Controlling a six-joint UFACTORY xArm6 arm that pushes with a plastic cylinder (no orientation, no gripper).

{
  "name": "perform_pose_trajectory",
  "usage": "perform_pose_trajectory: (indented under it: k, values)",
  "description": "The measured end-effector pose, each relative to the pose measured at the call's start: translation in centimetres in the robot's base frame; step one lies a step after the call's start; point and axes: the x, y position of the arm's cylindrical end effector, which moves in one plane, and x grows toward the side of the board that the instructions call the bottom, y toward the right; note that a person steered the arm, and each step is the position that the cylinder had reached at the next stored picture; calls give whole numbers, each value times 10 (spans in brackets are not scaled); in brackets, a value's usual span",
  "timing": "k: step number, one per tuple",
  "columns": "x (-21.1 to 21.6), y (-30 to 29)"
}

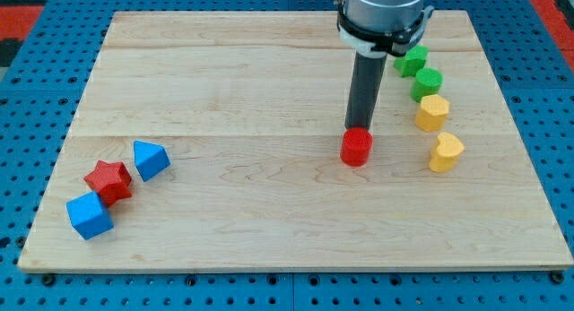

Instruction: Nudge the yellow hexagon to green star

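The yellow hexagon (431, 113) sits near the view's right edge of the wooden board (269, 221). A green block (427, 82) touches it on the top side, and the green star (413, 61) lies just above that. A yellow heart (445, 152) lies below the hexagon. My tip (359, 129) is at the top edge of a red round block (356, 147), about 80 px to the view's left of the yellow hexagon, not touching it.
At the view's lower left lie a blue triangle (150, 159), a red star (109, 180) and a blue cube (89, 215), close together. The arm's body (384, 15) hangs over the board's top edge next to the green star.
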Motion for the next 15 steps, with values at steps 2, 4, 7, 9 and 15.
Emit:
perform_pose_trajectory:
  k: [2,4,7,9,15]
  values:
    - [42,55]
    - [34,-148]
    - [0,-230]
    - [30,-299]
    - [33,79]
